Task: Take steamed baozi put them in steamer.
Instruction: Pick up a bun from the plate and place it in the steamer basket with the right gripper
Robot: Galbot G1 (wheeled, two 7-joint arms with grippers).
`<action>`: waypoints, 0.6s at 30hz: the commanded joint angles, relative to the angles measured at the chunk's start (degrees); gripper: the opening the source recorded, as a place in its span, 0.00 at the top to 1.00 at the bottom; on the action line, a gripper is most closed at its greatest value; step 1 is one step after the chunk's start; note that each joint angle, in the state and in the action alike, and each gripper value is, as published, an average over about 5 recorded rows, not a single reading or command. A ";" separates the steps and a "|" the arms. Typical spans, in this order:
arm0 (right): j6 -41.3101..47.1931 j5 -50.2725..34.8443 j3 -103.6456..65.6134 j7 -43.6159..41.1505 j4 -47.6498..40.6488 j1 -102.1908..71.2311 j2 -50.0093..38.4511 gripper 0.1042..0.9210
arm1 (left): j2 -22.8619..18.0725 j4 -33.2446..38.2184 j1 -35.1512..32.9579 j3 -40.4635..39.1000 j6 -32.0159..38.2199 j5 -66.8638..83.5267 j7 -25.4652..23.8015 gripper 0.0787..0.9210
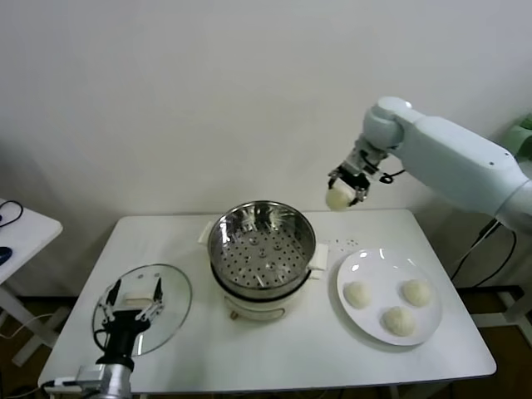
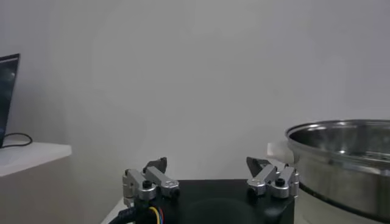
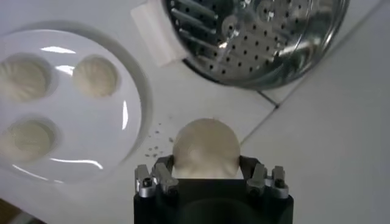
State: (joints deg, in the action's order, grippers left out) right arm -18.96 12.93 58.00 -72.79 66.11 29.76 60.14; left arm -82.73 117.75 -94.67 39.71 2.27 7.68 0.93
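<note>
My right gripper (image 1: 342,193) is shut on a cream-white baozi (image 1: 338,199) and holds it high above the table, between the steamer and the plate; the bun also shows in the right wrist view (image 3: 206,148). Three more baozi (image 1: 357,293) (image 1: 416,292) (image 1: 399,320) lie on the white plate (image 1: 366,268) at the right. The shiny steel steamer (image 1: 261,237) with its perforated bottom stands mid-table on a cream pot base and holds nothing. My left gripper (image 1: 131,304) is open and idle, low at the front left, over the glass lid.
A flat glass lid (image 1: 170,291) lies on the white table (image 1: 299,357) left of the steamer. A second small table (image 1: 25,229) stands at the far left. A wall is close behind.
</note>
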 commanded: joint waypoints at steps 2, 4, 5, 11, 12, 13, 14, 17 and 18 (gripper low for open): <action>-5.41 10.53 0.74 0.48 3.67 -1.66 12.13 0.27 | 0.33 0.71 -0.71 0.57 -0.47 0.80 0.32 0.12; -6.57 13.00 0.04 0.68 1.64 -3.44 15.02 0.27 | 0.53 0.80 -0.99 0.82 -0.44 1.04 0.32 0.12; -6.93 13.85 -0.17 0.78 0.71 -4.19 16.22 0.27 | 0.58 0.81 -1.08 0.92 -0.42 1.15 0.32 0.12; -8.09 17.25 -0.43 1.28 -5.08 -8.07 21.79 0.27 | 1.06 0.92 -1.62 1.30 -0.59 2.75 1.19 0.12; -8.40 17.89 -0.44 1.39 -6.23 -8.65 22.42 0.27 | 1.23 0.99 -1.75 1.37 -0.69 3.02 1.37 0.12; -8.78 18.57 -0.47 1.49 -7.26 -9.14 22.95 0.27 | 1.40 1.03 -1.86 1.48 -0.76 3.20 1.50 0.12; -9.23 19.36 -0.54 1.62 -8.29 -9.66 23.48 0.28 | 1.56 1.05 -1.94 1.61 -0.80 3.33 1.55 0.12; -10.31 21.33 -0.94 1.97 -10.72 -10.93 24.32 0.28 | 1.86 1.00 -2.05 1.94 -0.81 3.53 1.57 0.12; -10.53 21.80 -1.09 2.03 -11.30 -11.29 24.45 0.28 | 1.89 0.96 -2.09 2.00 -0.82 3.57 1.57 0.12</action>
State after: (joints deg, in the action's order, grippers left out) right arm -26.68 28.28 57.29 -71.06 60.71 22.32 78.22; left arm -81.39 118.69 -96.40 41.31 1.70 10.20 2.00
